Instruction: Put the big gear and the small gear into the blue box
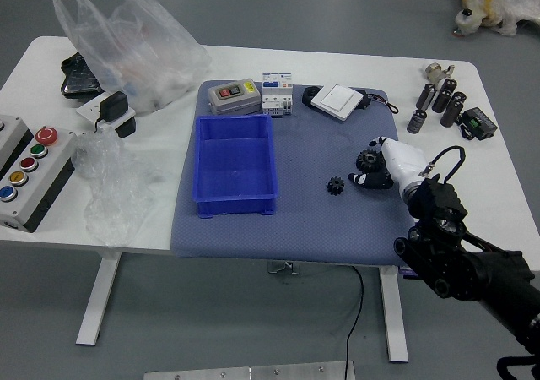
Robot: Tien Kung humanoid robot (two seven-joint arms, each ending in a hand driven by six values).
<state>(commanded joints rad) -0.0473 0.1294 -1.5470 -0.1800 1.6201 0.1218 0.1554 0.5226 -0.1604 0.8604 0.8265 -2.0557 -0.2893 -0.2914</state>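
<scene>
your right hand [405, 165], fingers [376, 180] parted around the big gear [369, 160], apparently not gripping it, small gear [336, 186] near

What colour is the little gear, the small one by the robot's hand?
Black. The small gear shows in the head view.

Your mat [308, 232] on desk [337, 65], frame centre. On it: box [234, 173] left; small gear [336, 186] right of box; big gear [369, 160] nearby, to small gear's upper right. Your button panel [51, 173] far left; bag [139, 46] upper left.
</scene>
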